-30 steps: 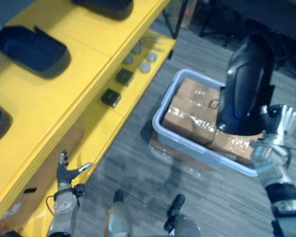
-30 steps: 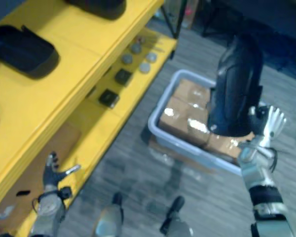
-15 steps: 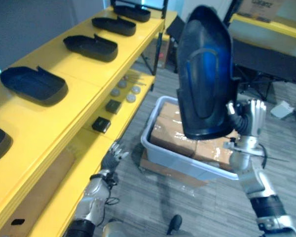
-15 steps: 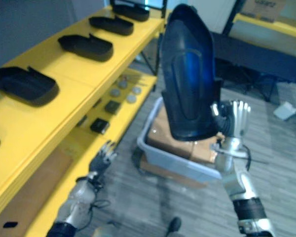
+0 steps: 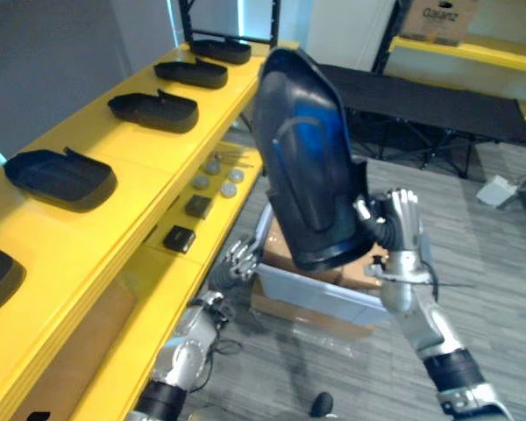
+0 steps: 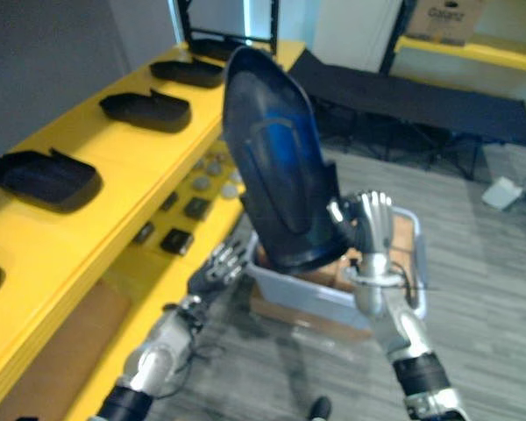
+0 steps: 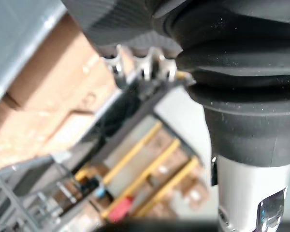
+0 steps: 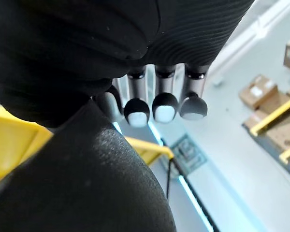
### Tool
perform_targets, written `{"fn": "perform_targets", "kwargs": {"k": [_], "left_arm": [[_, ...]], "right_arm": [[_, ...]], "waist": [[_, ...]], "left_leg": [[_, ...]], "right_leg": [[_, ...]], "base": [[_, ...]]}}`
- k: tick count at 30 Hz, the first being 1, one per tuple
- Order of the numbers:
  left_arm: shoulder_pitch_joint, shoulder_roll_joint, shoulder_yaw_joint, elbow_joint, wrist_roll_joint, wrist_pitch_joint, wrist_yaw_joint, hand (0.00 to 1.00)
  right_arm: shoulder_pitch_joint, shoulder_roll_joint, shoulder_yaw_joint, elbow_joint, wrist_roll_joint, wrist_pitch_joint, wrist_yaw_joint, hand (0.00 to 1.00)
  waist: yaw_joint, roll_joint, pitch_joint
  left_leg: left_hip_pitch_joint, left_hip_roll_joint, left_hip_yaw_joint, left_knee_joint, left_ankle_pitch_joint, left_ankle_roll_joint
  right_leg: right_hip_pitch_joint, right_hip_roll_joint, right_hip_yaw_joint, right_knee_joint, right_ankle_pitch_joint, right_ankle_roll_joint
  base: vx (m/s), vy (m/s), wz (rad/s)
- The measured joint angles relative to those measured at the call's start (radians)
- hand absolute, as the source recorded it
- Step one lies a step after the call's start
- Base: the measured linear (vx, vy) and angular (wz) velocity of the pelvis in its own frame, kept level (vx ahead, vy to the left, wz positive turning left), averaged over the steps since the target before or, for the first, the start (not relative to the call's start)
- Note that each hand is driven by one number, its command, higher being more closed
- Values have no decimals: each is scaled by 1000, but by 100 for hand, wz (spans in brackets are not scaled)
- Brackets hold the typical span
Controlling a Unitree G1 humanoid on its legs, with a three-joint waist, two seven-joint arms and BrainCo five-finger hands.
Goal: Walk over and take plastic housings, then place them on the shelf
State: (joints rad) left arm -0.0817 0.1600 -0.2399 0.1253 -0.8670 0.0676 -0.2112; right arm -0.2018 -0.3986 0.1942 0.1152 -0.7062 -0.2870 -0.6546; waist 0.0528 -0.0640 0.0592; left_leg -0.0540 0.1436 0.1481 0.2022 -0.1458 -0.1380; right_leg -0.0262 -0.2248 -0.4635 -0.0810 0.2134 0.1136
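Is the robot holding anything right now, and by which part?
Yes. The right hand grips a big black plastic housing by its lower edge, holding it upright. The left hand holds nothing.

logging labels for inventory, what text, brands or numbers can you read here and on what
On the cardboard box on the far yellow shelf: dark print, too blurred to quote.
On the wall sign in the right wrist view: too blurred to read.
On the plastic housing in the right robot hand: no print visible.
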Motion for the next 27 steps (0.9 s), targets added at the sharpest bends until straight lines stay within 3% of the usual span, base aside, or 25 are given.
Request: {"fn": "perform_targets", "kwargs": {"k": [15,24,25,27], "left_arm": [[-6,-13,-91,-91,18,-4,-46,0],[-6,-10,-100,-106,194,-22,5,0],[-6,-10,-100,-106,222,-26,17,100],[-5,-9,-101,-108,281,-34,50,100]], "right_arm": [[0,45,121,105,-14,-14,0,100],[-9,60,151,141,-12,-14,-7,100],[-11,60,154,141,-8,-14,-8,100],[-17,60,163,141,8,-14,-15,100]], "waist": [[11,9,-10],[28,23,-20],[28,23,-20],[29,23,-20]], "left_leg": [[-9,-3,-23,3,4,1],[-16,-4,-35,2,10,0],[-16,-4,-35,3,10,1],[-16,-4,-37,3,10,1]], "right_leg": [[10,-2,-26,-1,-7,-8],[12,-1,-41,0,-6,-7],[13,-1,-41,0,-6,-7],[14,-1,-43,0,-6,-7]], "base": [[-24,33,5],[-1,31,5],[-20,32,0],[-26,37,3]]}}
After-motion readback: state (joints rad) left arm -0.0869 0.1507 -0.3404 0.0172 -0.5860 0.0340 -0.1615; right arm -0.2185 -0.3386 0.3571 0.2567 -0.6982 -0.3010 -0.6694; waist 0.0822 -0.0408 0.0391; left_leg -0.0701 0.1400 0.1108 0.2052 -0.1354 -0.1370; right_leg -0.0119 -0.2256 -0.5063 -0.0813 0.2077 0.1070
